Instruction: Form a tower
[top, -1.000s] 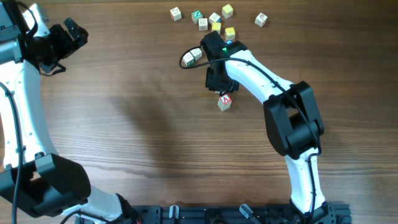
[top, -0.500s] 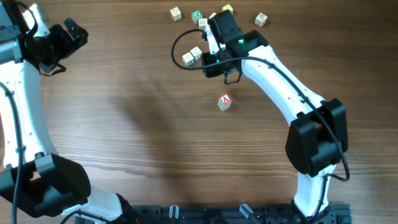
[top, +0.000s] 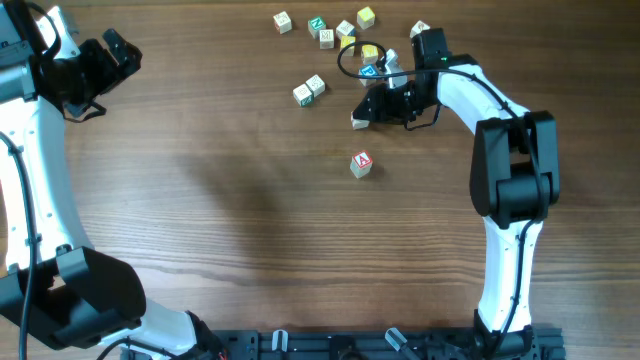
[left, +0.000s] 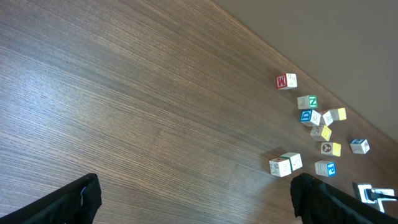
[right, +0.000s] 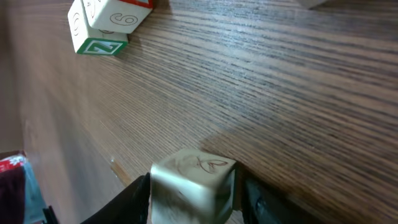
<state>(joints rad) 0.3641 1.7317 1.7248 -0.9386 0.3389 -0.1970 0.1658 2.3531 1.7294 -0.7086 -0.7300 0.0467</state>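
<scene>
The tower (top: 361, 164) stands mid-table. From above it shows a red A top face and a pale side, and I cannot tell its height. My right gripper (top: 365, 117) lies low, pointing left, a little behind the tower. A pale cube (top: 357, 122) sits between its jaws on the table. In the right wrist view that cube (right: 193, 177) nearly fills the space between the fingers (right: 138, 202), with a thin dark gap on its right side. The right gripper (right: 194, 202) is open. My left gripper (top: 118, 55) hangs open and empty at the far left, also seen in the left wrist view (left: 199, 205).
Several loose cubes (top: 345, 30) lie scattered at the back, with a blue-faced cube (top: 368, 70) and a black cable loop (top: 350, 55) near the right arm. A pair of cubes (top: 309, 90) sits to the left. The right wrist view shows a green Z cube (right: 99, 45).
The right arm has turned and shifted a little toward the back. Its gripper now points left with a pale cube between wider jaws. The left arm is unmoved.
</scene>
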